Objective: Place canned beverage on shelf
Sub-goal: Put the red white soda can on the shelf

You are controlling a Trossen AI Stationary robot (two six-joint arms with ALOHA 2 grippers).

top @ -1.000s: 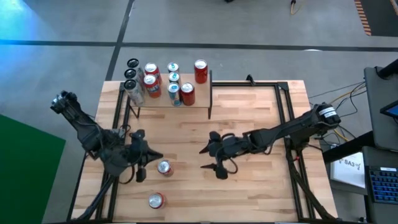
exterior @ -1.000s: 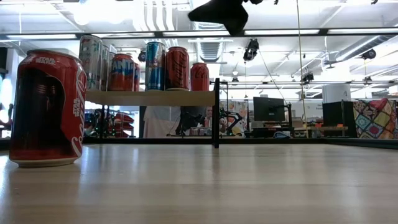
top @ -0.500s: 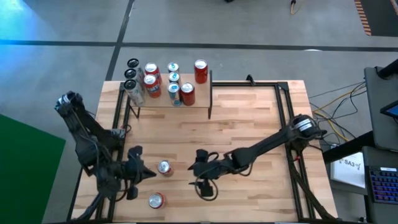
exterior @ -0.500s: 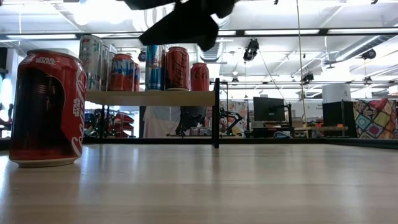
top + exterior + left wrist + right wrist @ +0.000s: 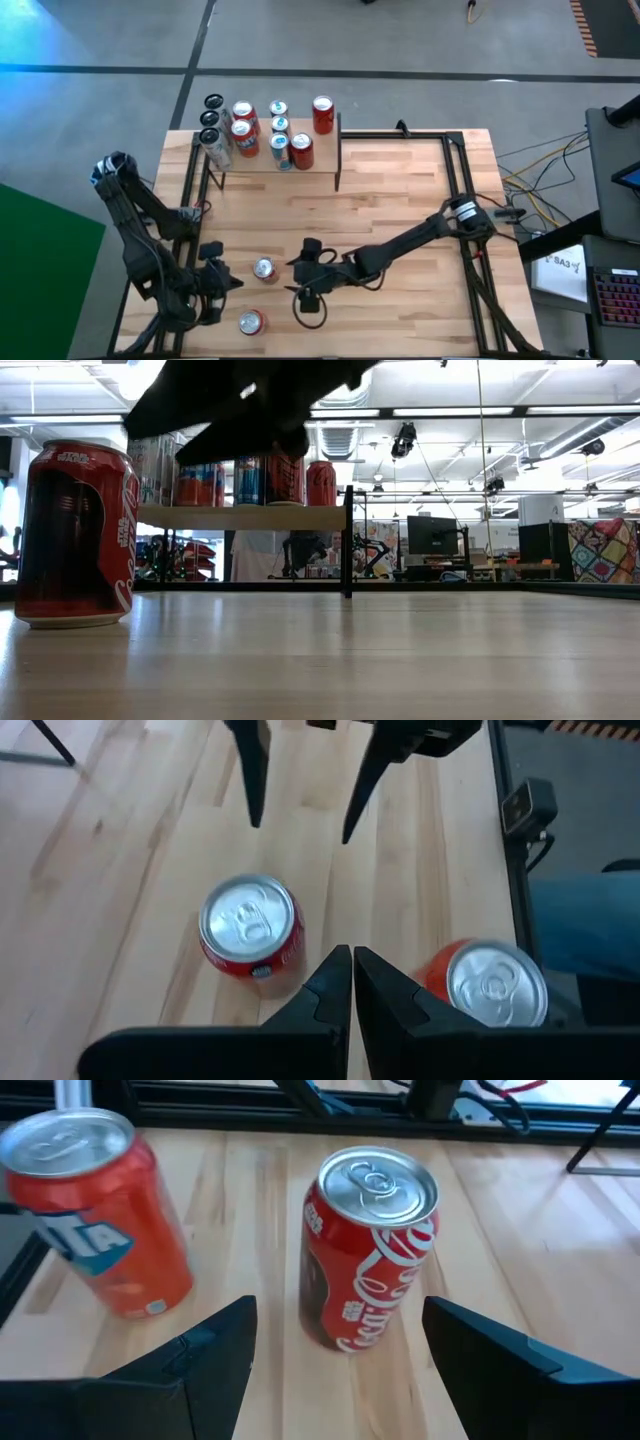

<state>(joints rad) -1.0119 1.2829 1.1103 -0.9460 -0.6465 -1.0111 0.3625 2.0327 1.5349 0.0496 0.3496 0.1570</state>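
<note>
Two loose cans stand upright on the desk near its front-left corner: a red cola can (image 5: 264, 268) and an orange soda can (image 5: 250, 322), the orange one closer to the front edge. About nine more cans (image 5: 244, 138) crowd the shelf (image 5: 320, 157), a small raised board of light wood on thin black uprights at the back-left corner of the desk (image 5: 400, 200); some are red or orange, most are blue or silver, and all stand upright.

Reaching in from the right edge, the right gripper (image 5: 298, 280) hangs low over the desk just beside the cola can, its jaws spread wide with nothing between them. From its wrist camera, the cola can sits ahead of the gap between the fingers (image 5: 210, 1350), not yet inside it, with the orange can off to one side.

Near the front-left corner, the left gripper (image 5: 232, 284) hovers close to both loose cans, its jaws pressed shut on nothing and touching neither can.
</note>
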